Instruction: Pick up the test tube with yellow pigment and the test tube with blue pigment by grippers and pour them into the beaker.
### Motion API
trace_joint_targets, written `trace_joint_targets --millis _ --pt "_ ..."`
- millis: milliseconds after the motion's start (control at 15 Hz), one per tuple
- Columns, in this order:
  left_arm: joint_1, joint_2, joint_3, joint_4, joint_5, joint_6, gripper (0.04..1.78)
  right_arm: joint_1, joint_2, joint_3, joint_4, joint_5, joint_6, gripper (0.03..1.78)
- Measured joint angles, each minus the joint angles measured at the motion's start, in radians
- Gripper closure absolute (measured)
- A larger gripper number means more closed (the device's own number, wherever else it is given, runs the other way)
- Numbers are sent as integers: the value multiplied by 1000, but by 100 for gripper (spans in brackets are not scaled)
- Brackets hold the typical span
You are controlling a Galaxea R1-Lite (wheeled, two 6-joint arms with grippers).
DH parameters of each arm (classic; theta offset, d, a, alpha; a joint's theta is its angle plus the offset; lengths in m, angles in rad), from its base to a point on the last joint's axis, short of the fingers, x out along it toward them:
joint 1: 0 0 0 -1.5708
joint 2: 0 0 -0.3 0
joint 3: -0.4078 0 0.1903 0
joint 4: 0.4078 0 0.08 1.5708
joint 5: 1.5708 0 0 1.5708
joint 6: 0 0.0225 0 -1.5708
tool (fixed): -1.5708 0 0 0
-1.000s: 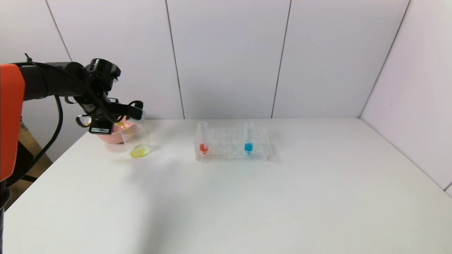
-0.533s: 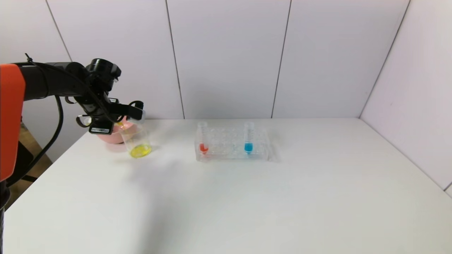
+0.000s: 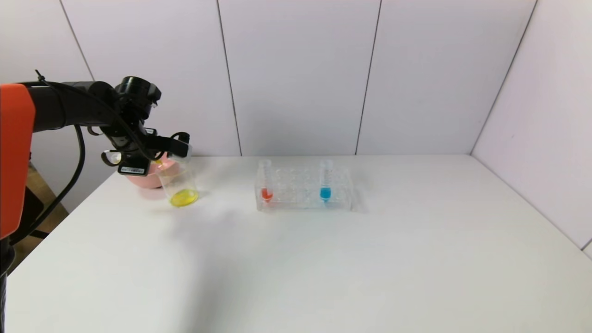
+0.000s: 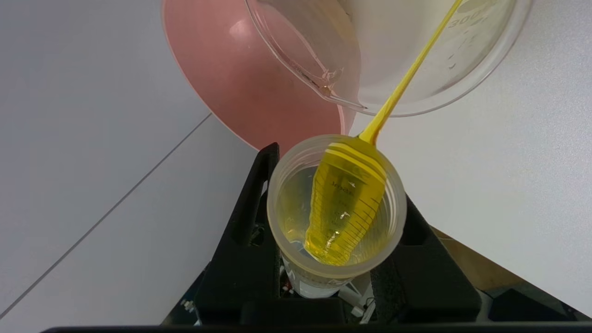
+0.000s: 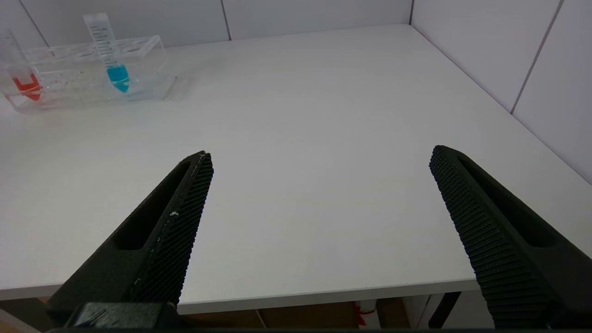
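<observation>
Head view shows the left gripper (image 3: 178, 147) raised over the far left part of the white table (image 3: 323, 259), clamped on the test tube with yellow pigment (image 3: 181, 151), which lies tipped toward the beaker (image 3: 179, 185). The beaker stands on the table just below the gripper, with a layer of yellow liquid pooled in its bottom. Behind it and touching or nearly touching it sits a pink bowl (image 3: 138, 179).

From the left wrist view, the two black fingers (image 4: 252, 194) press on either side of the tube (image 4: 337, 208), whose open mouth faces the camera. Yellow liquid lies along its inner wall, and a thin yellow stream runs from its lip over the rim into the beaker (image 4: 416, 92). The pink bowl (image 4: 245, 83) shows beside the beaker.

Near the middle of the table stands a clear tube rack (image 3: 303, 189). The test tube with blue pigment (image 3: 325, 182) stands upright in its right part, and a tube with red liquid (image 3: 265, 182) stands upright at its left end.

Right wrist view shows the right gripper (image 5: 319, 222) with its fingers spread wide and holding nothing, low at the near edge of the table, well apart from the rack (image 5: 88, 74) and the blue tube (image 5: 111, 55).
</observation>
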Motion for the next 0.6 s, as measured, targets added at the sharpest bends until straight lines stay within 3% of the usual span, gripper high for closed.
trace_joint_targets --millis 600 --pt "-8 0 0 -7 26 13 128 0 0 0 0 0 0 10"
